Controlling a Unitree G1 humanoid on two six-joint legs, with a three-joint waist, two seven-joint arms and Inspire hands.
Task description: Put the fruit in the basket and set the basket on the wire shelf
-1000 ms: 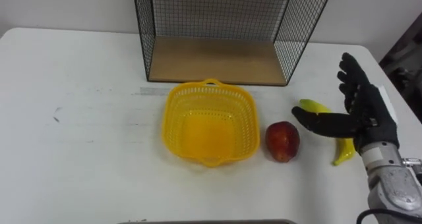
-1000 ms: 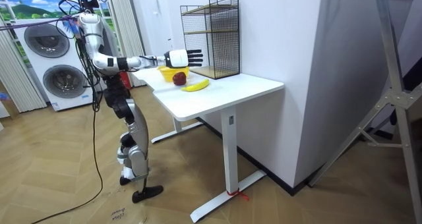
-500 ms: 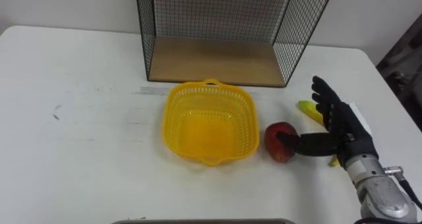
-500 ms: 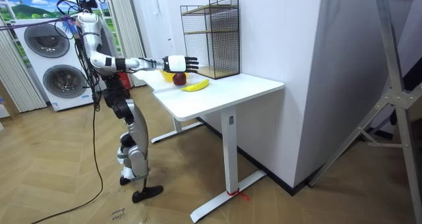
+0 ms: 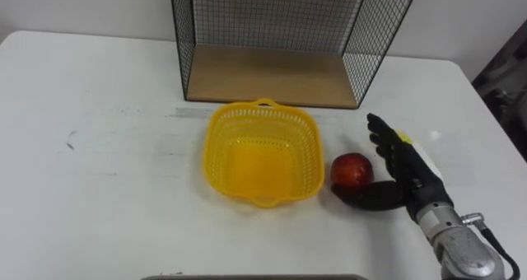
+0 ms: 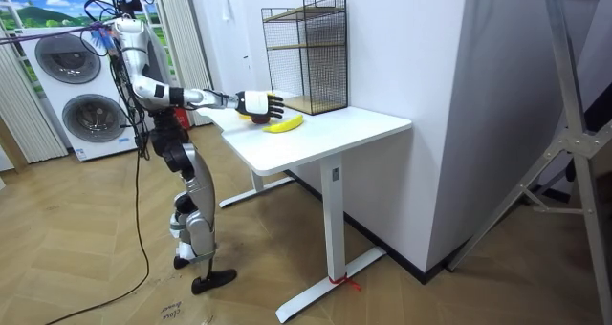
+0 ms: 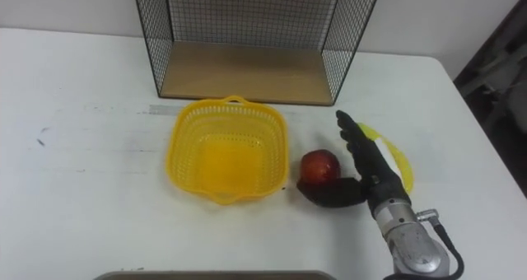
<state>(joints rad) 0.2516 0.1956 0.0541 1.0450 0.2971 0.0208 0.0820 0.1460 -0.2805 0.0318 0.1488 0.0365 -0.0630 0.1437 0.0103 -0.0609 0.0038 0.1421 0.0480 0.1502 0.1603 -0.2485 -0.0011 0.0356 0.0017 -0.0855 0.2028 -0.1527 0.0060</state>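
One apple (image 5: 352,170), one banana (image 7: 402,169), one yellow basket (image 5: 212,148) and one wire shelf (image 5: 272,74), all on a white worktop (image 5: 99,148). Banana largely hidden behind right robot hand (image 5: 409,175). Basket empty, apple just beside it. Robot hand released: fingers straight beside apple, thumb along its near side.

The yellow lattice basket (image 5: 216,152) stands upright and empty, with a small handle at its 12 and 6 o'clock rims. The red apple (image 5: 352,168) sits just beside it at 3 o'clock, not touching it. The yellow banana (image 7: 398,166) lies flat at the apple's 3 o'clock, partly hidden behind the right hand (image 5: 405,171). The black wire shelf (image 5: 272,76), wooden-floored, stands at the basket's 12 o'clock, its open front facing the basket.
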